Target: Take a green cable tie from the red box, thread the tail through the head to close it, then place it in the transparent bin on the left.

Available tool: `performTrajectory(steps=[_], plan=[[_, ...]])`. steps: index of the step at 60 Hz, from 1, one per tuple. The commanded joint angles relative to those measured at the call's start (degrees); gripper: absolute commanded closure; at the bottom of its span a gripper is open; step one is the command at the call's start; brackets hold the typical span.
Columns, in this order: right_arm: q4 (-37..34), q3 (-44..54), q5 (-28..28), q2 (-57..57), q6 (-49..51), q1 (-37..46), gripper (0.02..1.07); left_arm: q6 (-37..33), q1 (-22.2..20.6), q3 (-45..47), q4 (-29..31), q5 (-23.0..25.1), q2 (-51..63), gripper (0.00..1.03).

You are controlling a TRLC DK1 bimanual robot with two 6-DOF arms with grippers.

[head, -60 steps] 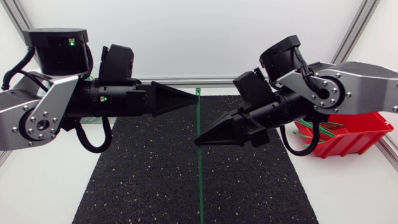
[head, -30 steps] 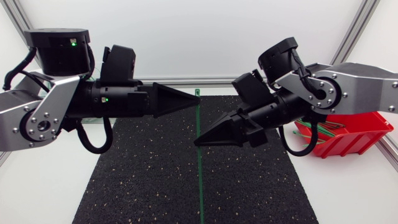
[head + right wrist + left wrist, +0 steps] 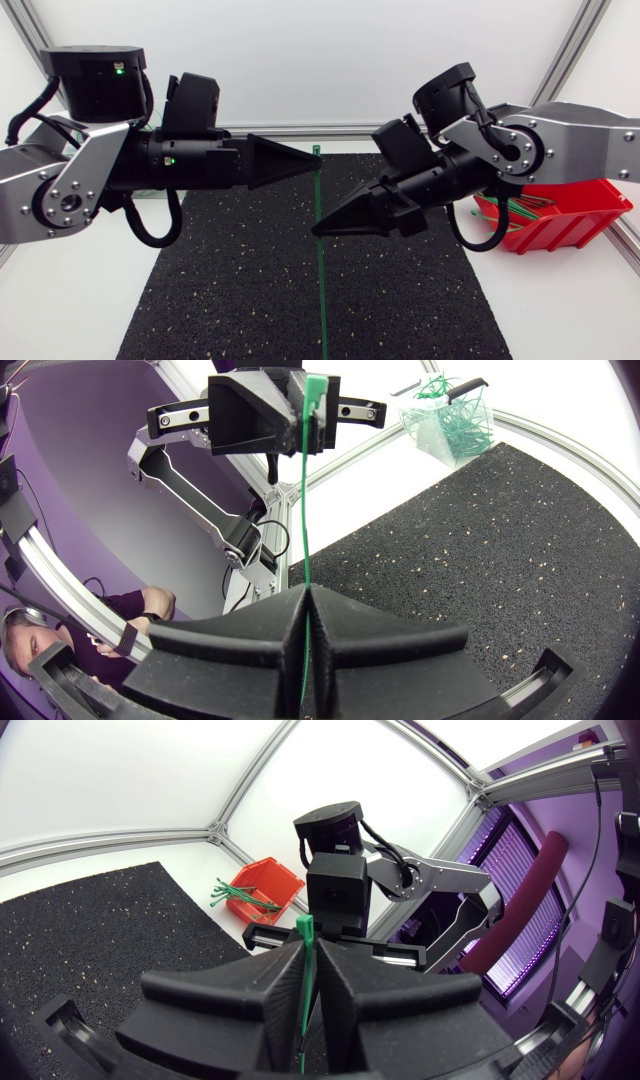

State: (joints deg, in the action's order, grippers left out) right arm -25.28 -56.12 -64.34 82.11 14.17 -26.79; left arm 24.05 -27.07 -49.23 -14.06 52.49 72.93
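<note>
mat (image 3: 220, 290): rough speckled black | cable tie (image 3: 322, 280): smooth green plastic | red box (image 3: 575, 228): glossy plastic

Green cable tie (image 3: 321, 290): thin straight strip, not looped, tail not threaded. Square head end pinched at tip of left gripper (image 3: 313, 160). Further along, strip clamped between closed fingers of right gripper (image 3: 318, 228); long tail runs on past it, hanging free.

Red box (image 3: 570, 228): open-topped, at far right, partly hidden, loose green ties (image 3: 520, 205) inside.

Transparent bin (image 3: 420, 422): clear walls, upright, beyond left gripper, holding tangled green ties (image 3: 458, 430).
</note>
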Motion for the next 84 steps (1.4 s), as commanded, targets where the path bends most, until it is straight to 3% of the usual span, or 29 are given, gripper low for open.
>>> performTrajectory(steps=[1, 29, 50, 68, 77, 84], plan=[[0.14, 0.83, -0.26, 0.86, 0.15, 0.24, 1.02, 1.26, -0.26, -1.48, -1.05, 0.68, 1.17, 0.96], [0.14, 1.36, -0.09, 0.25, 0.15, 0.24, 1.01, 1.96, -0.88, -0.95, -1.14, -0.28, 0.81, 1.00], [0.49, 3.47, 6.15, -3.71, 0.24, -1.43, 1.00, 2.58, 0.53, -0.25, 0.88, 0.95, -0.33, 1.00], [0.49, 5.58, 16.44, -10.74, 0.42, -2.31, 0.73, 3.10, 1.85, -2.89, 5.80, 2.53, 1.43, 1.00], [-3.81, 5.23, 18.98, -12.50, 1.12, -2.22, 0.50, 4.95, 3.52, -5.08, 8.44, 4.46, 3.28, 1.00], [-6.28, 5.23, 19.34, -12.67, 3.23, -0.90, 0.46, 5.83, 4.13, -6.58, 10.64, 6.05, 5.30, 1.00]])
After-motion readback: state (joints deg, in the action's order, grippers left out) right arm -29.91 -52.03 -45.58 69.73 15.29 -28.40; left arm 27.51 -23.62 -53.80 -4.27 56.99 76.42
